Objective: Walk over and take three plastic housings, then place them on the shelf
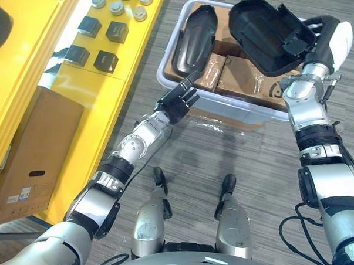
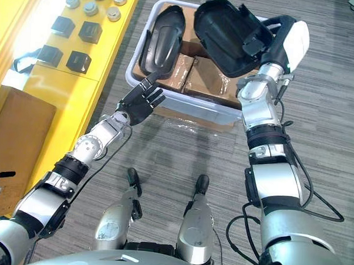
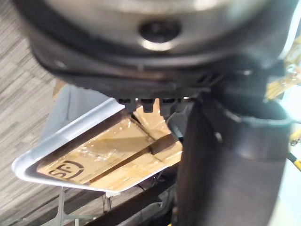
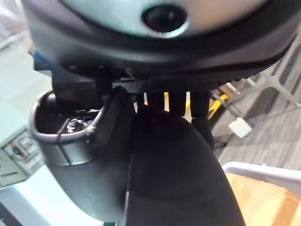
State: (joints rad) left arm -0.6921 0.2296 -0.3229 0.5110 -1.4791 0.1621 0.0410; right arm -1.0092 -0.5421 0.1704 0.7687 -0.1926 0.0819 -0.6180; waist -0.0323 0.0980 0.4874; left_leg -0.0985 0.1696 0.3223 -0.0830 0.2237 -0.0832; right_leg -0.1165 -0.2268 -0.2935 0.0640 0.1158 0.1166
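Covering the room: grey streaked floor (image 1: pixel 223 152); yellow shelf (image 1: pixel 40 38) along the robot's left, bearing black blocks (image 1: pixel 106 62) and silver round parts (image 1: pixel 118 8); cardboard box (image 1: pixel 29 155) standing below it; pale plastic bin (image 1: pixel 237 107) on the floor ahead, lined with tan taped packages (image 1: pixel 238 79); item one, lifted housing (image 1: pixel 266 36), black, glossy, a broad shell with its hollow inside turned to the camera, held above the bin's right half; right hand (image 1: pixel 325 39) curls its fingers round the shell's far edge, black thumb against its inside; item two, second housing (image 1: pixel 196 39), black, long and narrow, lying along the bin's left end; left hand (image 1: pixel 177 103) hovers at the bin's near left rim, fingers straight and slightly spread, holding nothing, one fingertip pointing toward the second housing.
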